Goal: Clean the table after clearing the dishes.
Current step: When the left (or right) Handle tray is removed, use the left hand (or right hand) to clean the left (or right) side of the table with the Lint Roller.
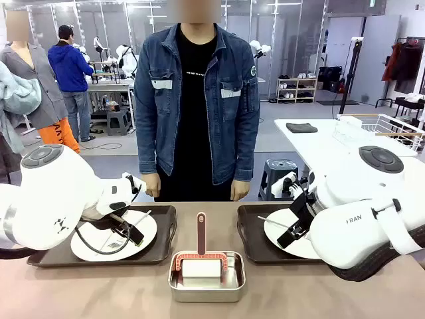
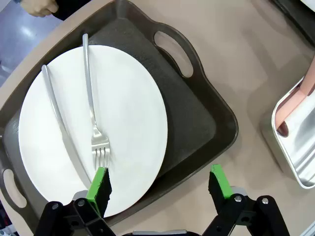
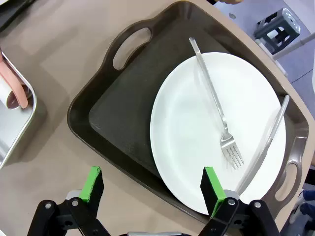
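Two white plates sit on dark brown handled trays on the beige table (image 1: 299, 292). The left plate (image 2: 123, 123) carries a fork (image 2: 91, 113) and a knife (image 2: 59, 123) on its tray (image 2: 197, 113). My left gripper (image 2: 160, 182) hovers open over that tray's near rim, one green pad above the plate's edge. The right plate (image 3: 197, 128) holds a fork (image 3: 214, 108) and a knife (image 3: 268, 137) on the other tray (image 3: 118, 103). Above its near rim my right gripper (image 3: 152, 183) is open and holds nothing. In the front view both arms hang over the trays (image 1: 166, 219) (image 1: 249, 232).
A small steel pan (image 1: 206, 276) with a pink-handled tool and a white block stands between the trays near the front edge. A person (image 1: 196, 106) stands at the far side, hands down by the table edge. A white table with a wire rack (image 1: 388, 129) is back right.
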`<state>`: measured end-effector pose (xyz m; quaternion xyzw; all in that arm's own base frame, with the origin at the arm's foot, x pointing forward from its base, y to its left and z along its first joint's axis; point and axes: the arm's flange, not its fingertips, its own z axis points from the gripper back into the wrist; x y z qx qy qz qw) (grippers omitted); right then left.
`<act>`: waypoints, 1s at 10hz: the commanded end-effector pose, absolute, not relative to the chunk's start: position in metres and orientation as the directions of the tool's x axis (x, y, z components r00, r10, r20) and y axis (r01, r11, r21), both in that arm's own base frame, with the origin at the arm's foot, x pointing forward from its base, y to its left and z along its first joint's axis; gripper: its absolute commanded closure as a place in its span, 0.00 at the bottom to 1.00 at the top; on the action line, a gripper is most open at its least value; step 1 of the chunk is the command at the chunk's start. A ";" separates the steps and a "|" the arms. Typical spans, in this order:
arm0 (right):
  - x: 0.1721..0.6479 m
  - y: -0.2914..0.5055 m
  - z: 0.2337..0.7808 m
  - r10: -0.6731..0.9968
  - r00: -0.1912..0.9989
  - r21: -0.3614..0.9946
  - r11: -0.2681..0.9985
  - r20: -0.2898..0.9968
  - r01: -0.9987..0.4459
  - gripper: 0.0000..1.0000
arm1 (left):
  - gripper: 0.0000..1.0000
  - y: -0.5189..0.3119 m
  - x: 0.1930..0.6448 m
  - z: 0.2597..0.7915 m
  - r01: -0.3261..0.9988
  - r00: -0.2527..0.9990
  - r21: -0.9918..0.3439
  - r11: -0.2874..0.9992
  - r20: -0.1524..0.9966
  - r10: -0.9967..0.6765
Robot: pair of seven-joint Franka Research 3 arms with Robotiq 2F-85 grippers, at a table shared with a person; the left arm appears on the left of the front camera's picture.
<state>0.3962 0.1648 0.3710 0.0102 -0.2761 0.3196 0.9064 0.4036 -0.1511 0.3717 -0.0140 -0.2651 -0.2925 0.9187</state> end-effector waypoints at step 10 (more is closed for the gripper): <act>0.397 0.164 0.371 0.574 0.643 -0.159 0.795 0.507 -0.585 0.00 | 0.00 -0.150 0.408 0.387 0.559 0.686 0.160 0.813 0.461 -0.563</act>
